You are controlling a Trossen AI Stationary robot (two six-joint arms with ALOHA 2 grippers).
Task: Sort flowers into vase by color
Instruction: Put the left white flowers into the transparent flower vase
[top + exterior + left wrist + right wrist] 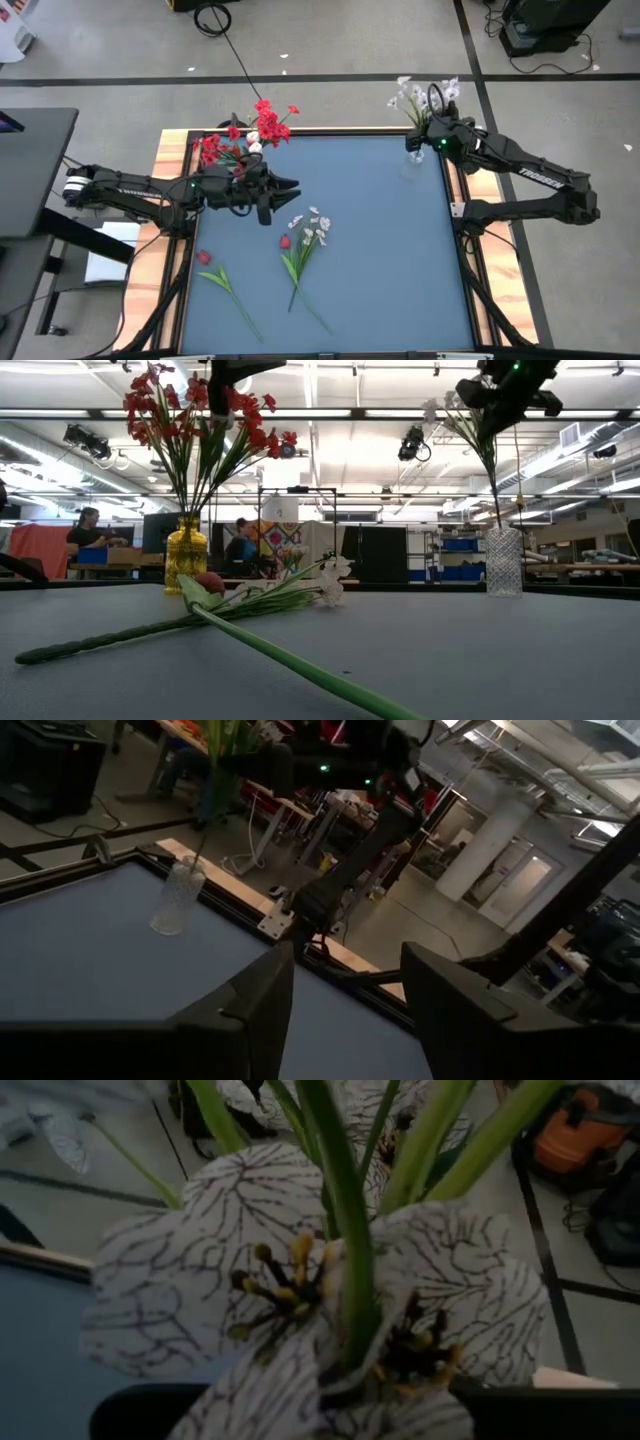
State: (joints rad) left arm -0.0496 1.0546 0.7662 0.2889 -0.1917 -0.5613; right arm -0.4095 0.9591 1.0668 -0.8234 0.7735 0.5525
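I see the left gripper (290,187) over the table's (380,250) left half, just right of the red bunch, fingers (255,1010) apart and nothing between them. It hangs above the surface, pointing toward the middle.

Red flowers (245,135) stand in a yellow vase (186,555) at the far-left corner; from the low view the stems fan out of the neck, upright.

On the table near the left edge lies one red flower (205,258), stem running toward the near side. Just right of it, around the middle-left, a loose bunch (305,240): white blooms plus one red, stems lying flat and crossing, below the left gripper.

Far-right corner: clear vase (504,560) upright, with white flowers (420,95) rising from it. The right gripper (440,140) is well above that vase's rim, up near the blooms, clamped shut among the stems; the wrist view is filled with white veined petals (250,1280) and a green stem (345,1250) right at the fingers. I can't tell if it actually pinches a stem.

People sit in the room behind the table.
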